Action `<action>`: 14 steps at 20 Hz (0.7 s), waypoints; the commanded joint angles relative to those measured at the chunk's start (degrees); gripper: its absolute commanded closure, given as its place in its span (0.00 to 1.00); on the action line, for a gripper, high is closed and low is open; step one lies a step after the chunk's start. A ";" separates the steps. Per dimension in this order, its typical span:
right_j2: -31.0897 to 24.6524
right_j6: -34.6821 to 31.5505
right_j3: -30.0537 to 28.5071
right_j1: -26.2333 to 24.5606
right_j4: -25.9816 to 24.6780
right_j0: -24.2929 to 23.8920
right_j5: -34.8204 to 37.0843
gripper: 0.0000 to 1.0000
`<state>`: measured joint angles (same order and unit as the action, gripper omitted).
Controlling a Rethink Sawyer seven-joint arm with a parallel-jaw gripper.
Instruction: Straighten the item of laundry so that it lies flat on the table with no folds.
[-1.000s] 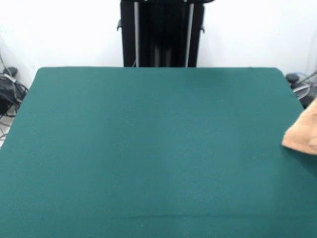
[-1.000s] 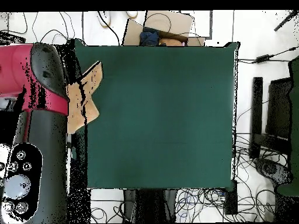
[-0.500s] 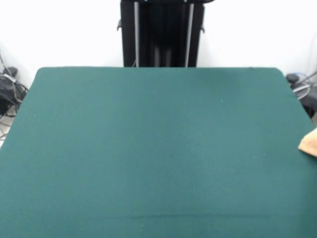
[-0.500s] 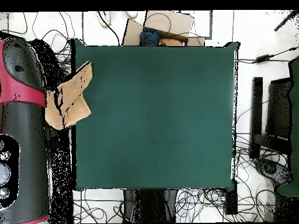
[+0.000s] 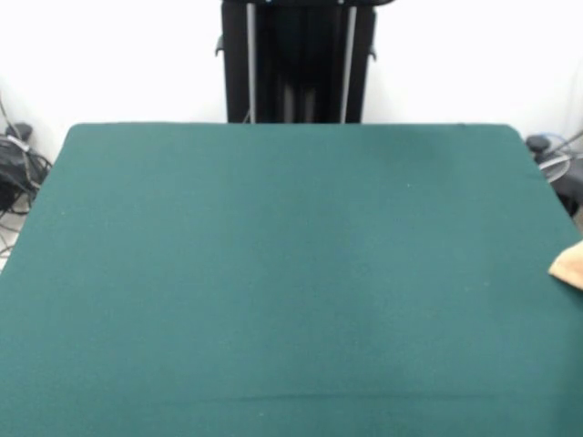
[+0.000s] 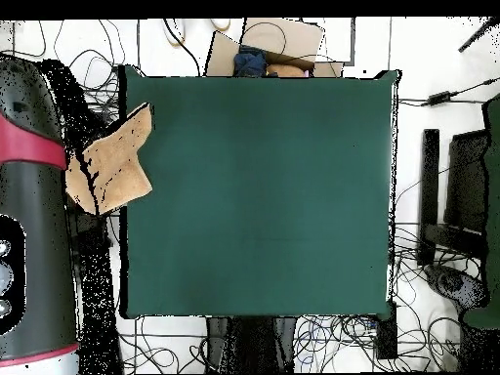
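Here we see the towel (image 6: 112, 171) crumpled at the counter's (image 6: 264, 195) left edge in the overhead frame, half overhanging, red-black arm (image 6: 34, 205) beside it, tool state we cannot tell.

Bulky rounded robot arm link (image 6: 34, 210), showing a glossy black shell crossed by a crimson red band. Grey round markings are showing on its lower black section. Tall black pedestal column (image 5: 298, 61) is showing two pale vertical strips.

Both views are evenly and brightly lit, with soft, diffuse light and no hard shadows on the green surface (image 5: 273, 273). In the front view the white wall (image 5: 455, 55) behind is washed out almost to pure white. The felt shows no glare. The front view is slightly soft throughout; the overhead view renders the surface (image 6: 264, 195) flat and uniform.
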<state>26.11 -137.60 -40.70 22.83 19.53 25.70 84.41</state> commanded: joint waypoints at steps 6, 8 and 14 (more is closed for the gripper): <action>-1.39 -21.04 0.80 -0.70 2.13 0.98 6.58 1.00; -1.75 -20.31 -0.74 0.00 1.94 0.81 5.50 1.00; -1.76 -17.78 -5.94 3.11 1.20 0.33 3.82 1.00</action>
<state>26.12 -140.04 -38.11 22.75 19.75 26.16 86.21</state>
